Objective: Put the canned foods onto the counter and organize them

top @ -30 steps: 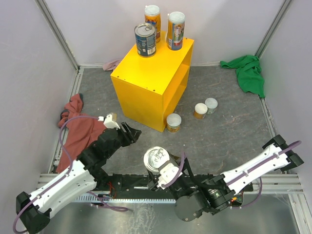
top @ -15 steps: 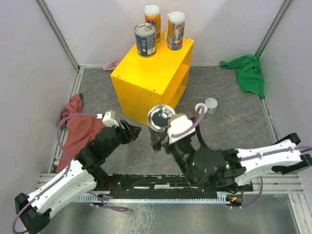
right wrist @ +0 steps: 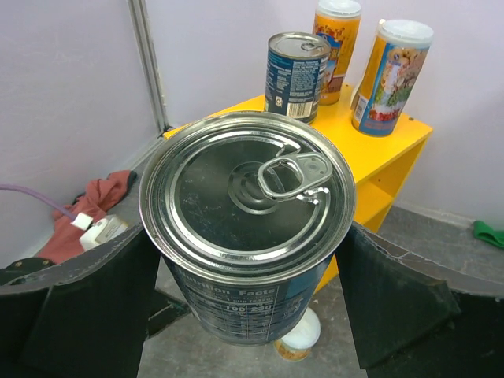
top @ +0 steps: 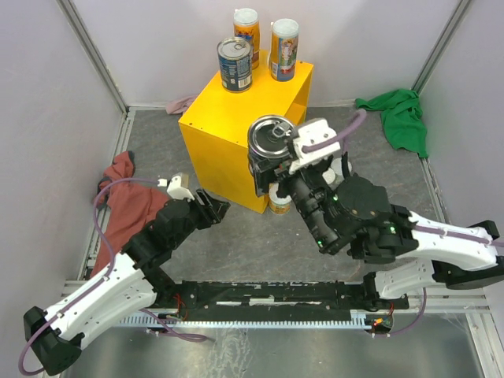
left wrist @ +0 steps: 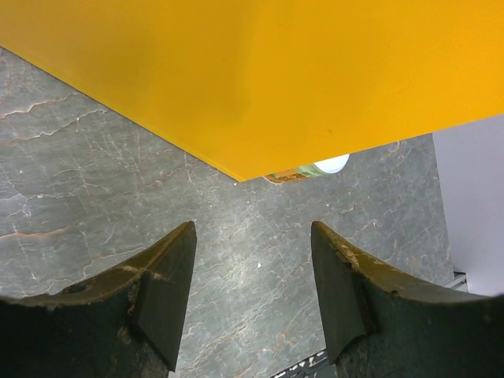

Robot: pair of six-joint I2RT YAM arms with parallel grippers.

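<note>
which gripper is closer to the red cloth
Left. The left gripper hangs open beside the red cloth; the right gripper, shut on a blue can, is farther off by the yellow counter.

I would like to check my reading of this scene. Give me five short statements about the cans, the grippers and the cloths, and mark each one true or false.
1. The right gripper holds a blue can with a silver top. True.
2. Four cans stand on the yellow counter. False: three stand there, another blue can and two tall orange cans.
3. The left gripper is open and empty. True.
4. The green cloth lies on the counter. False: it lies on the grey table, to the right of the counter.
5. The held can is upside down. False: its pull tab faces up.
</note>
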